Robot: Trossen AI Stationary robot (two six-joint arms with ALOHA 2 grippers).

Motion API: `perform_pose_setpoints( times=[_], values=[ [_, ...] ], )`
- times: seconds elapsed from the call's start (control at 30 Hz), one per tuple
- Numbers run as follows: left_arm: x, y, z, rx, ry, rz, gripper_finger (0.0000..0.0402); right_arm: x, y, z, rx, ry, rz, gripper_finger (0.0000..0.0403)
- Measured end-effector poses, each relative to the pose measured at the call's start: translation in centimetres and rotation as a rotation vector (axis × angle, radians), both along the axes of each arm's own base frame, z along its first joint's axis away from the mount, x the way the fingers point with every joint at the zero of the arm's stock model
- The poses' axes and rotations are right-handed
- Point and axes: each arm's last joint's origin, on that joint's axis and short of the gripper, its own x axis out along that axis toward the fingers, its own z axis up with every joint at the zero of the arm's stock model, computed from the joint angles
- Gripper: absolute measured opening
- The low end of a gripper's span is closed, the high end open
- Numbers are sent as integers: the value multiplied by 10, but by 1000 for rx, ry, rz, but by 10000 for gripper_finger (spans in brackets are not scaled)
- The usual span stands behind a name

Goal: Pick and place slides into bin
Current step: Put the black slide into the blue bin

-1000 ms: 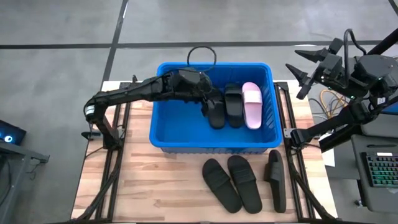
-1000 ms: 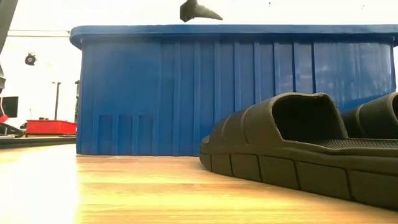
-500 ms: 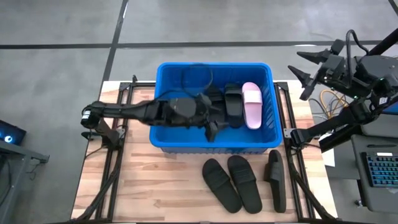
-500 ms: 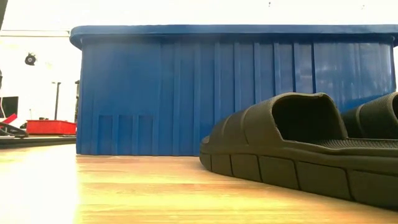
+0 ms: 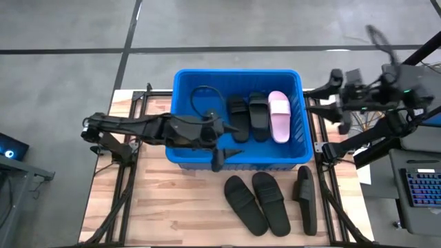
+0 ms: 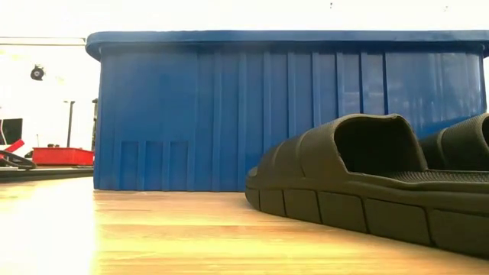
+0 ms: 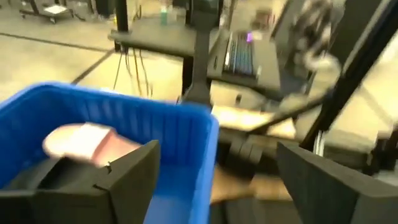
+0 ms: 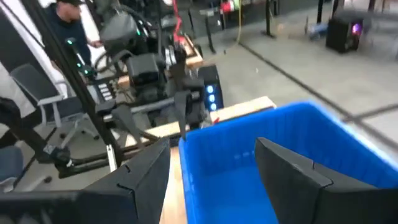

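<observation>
Low view: bin (image 6: 290, 107) wall hides contents; both hands unseen.

Grey concrete floor (image 5: 69, 27) w/ dark seam lines; wood tabletop (image 5: 172, 207); keyboard (image 5: 422, 189) at right.

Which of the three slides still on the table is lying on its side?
The rightmost black slide, nearest the table's right edge: it shows a narrow edge-on profile, while the other two lie flat, straps up.

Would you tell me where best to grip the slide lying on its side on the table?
Probably from above, across the upturned edge of the black slide: it lies on its side, thin edge up, right of the two flat slides, so open fingers could straddle it.
</observation>
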Motion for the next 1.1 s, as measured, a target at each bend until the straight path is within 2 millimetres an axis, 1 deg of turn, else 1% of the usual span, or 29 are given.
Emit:
perform_pose_setpoints(
  times=[0.1, 0.17, 0.3, 0.4, 0.5, 0.6, 0.67, 0.73, 0.8, 0.97, 1.1],
  values=[
    [-17, 3, -2, 32, 106, -7, 259, 21, 4, -5, 17, 50, -6, 224],
    [-30, 5, -7, 46, 201, -4, 227, 38, 7, -10, -6, 93, -3, 224],
    [-46, 7, -13, 87, 287, -19, 154, 66, 12, -23, -27, 193, -3, 224],
    [-62, 10, -12, 73, 271, -15, 99, 78, 14, -31, -16, 258, -19, 224],
    [-81, 15, -12, 55, 255, -2, 49, 86, 15, -40, 21, 325, -39, 224],
    [-97, 20, -18, 78, 248, 52, 10, 90, 19, -48, 59, 405, -44, 224],
    [-109, 24, -24, 97, 239, 111, 6, 93, 24, -54, 73, 452, -41, 224],
    [-119, 27, -27, 94, 197, 169, 12, 93, 28, -60, 78, 517, -19, 224],
    [-127, 30, -35, 96, 178, 214, 17, 92, 32, -64, 85, 564, 7, 224],
    [-139, 33, -53, 81, 102, 243, 20, 93, 41, -68, 186, 613, 39, 224],
    [-143, 34, -69, 68, 72, 244, 20, 97, 54, -73, 220, 657, 65, 224]
  ],
)
